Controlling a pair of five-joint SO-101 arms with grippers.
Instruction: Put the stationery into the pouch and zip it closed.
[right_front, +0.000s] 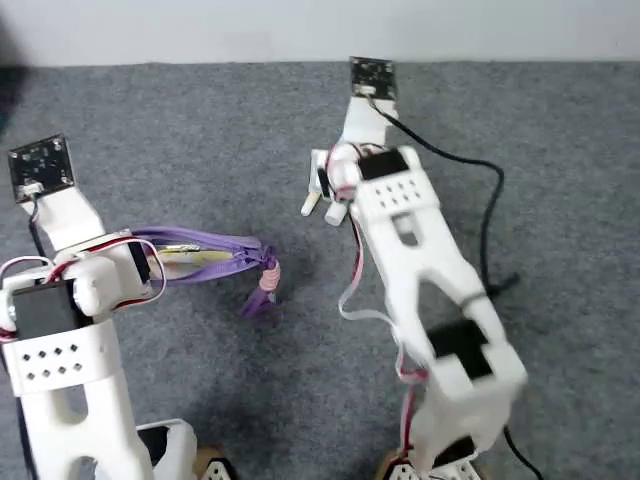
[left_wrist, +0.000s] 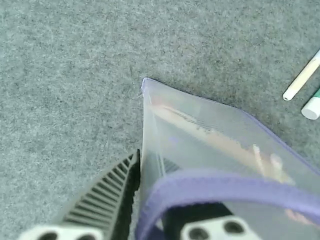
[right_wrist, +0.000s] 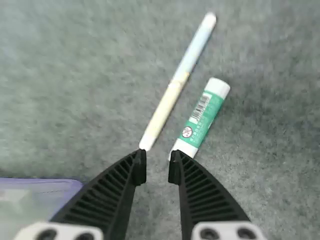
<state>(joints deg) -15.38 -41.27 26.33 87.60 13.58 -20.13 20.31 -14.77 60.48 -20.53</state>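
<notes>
I judge the loading step to be in hand, with the zip not yet closed. My left tool (left_wrist: 146, 200) is clenched on the purple-trimmed mouth edge of the pouch (left_wrist: 200, 150), holding that edge up off the grey counter (right_wrist: 65, 75). Its zip pull (right_front: 268, 278) dangles at the far end. My right tool (right_wrist: 156, 162) hangs just above the near ends of the pen (right_wrist: 175, 85) and the glue stick (right_wrist: 200, 120), its jaws a little apart and grasping nothing. The two lie side by side on the counter, close but not touching, well apart from the pouch mouth. The next move, as I see it, calls for lowering the right tool around 1 of them, probably the pen since its end sits nearest the jaws, closing firmly, then carrying it across to the held-open mouth. Counted: 2 tools, 1 pouch, 1 pen and 1 glue stick outside it. Some pale slim things show through the pouch wall, but I cannot count them.
</notes>
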